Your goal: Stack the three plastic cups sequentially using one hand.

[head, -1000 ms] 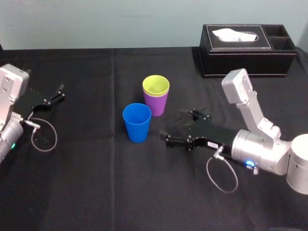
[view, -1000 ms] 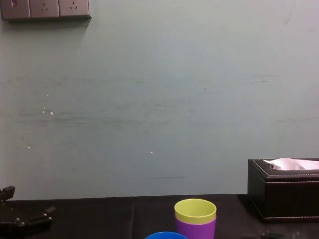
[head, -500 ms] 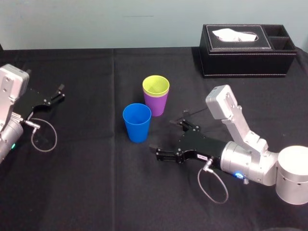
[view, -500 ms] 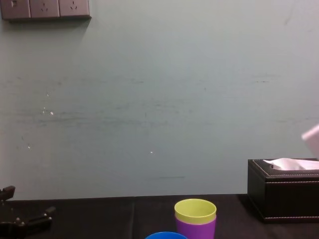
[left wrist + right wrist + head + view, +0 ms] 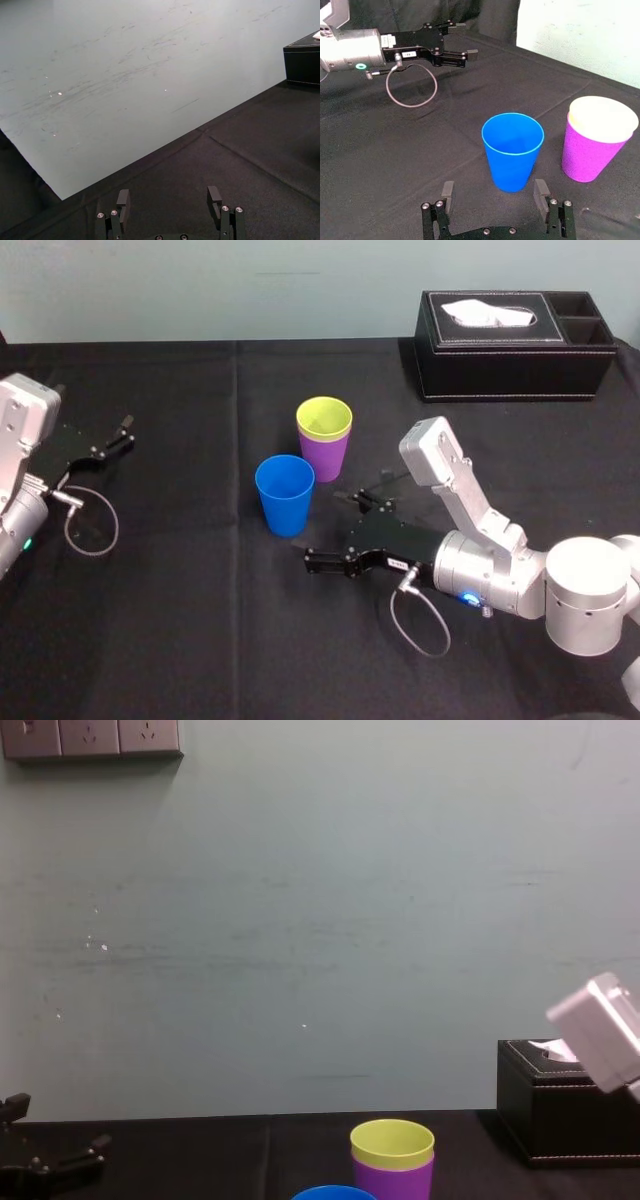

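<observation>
While right tool (image 5: 325,530) gapes near it, blue cup (image 5: 285,495) upright, mouth up.

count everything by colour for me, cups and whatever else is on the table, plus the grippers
blue cup: 1
purple cup: 1
yellow-green cup: 1, nested in the purple cup
black tissue box: 1
grippers: 2, left gripper open, parked far left; right gripper open, right beside the blue cup
total: 6
</observation>
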